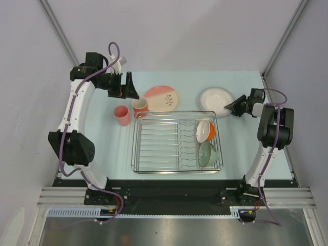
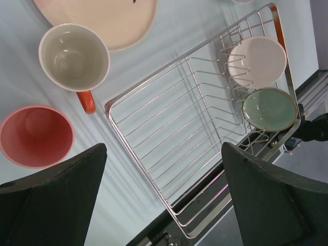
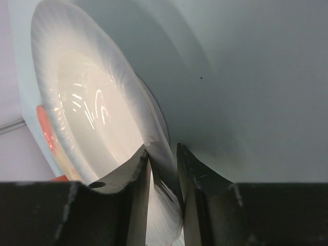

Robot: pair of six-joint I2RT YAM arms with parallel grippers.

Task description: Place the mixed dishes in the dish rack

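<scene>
The table (image 1: 169, 84) has a pale blue top. Grey walls (image 1: 31, 61) stand along its left, far and right edges. A thin silver bar (image 1: 59, 28) leans up by the far left corner. Another bar (image 1: 288, 32) leans up by the far right corner. A black strip (image 1: 174, 197) runs along the near edge, with silver rails (image 1: 59, 196) at its ends. Next to that lies a shiny metal sheet (image 1: 179, 231).

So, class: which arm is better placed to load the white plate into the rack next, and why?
Right. The right hand pinches the rim of the white shallow plate, just beyond the dish rack. The left hand hangs open near the orange mug and pink tumbler.
</scene>
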